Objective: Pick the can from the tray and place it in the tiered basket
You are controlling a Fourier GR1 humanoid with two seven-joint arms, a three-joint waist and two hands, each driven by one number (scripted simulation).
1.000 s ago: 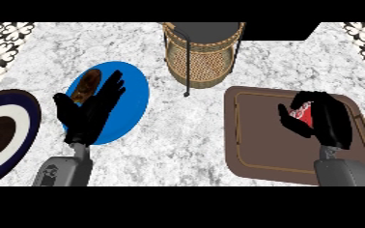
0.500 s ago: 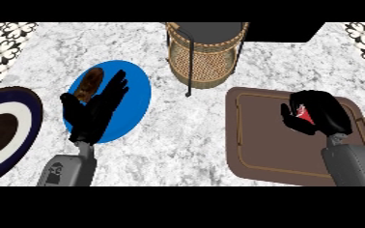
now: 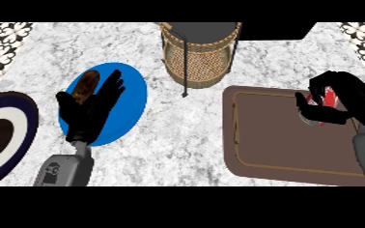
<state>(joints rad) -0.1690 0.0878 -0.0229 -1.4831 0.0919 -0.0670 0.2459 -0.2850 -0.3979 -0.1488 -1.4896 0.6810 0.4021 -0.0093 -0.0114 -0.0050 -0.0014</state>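
Since the earlier frames, the right robot hand (image 3: 335,99) has been closed further around the can (image 3: 327,101), which is now being tipped and raised slightly at the far right part of the brown tray (image 3: 271,140). The can is being clamped between curled fingers and thumb, with only a strip of red and a grey end showing. The left robot hand (image 3: 92,106) is being held apart, fingers straight, over the blue plate (image 3: 132,101), where a brown food item (image 3: 85,84) is lying. The tiered basket (image 3: 200,53) is being left well apart from the can, toward the far middle of the surface (image 3: 185,140). A slip is judged possible while the can is being carried tilted. The basket's rim or dark upright post could also be struck if the can is being brought in too low.
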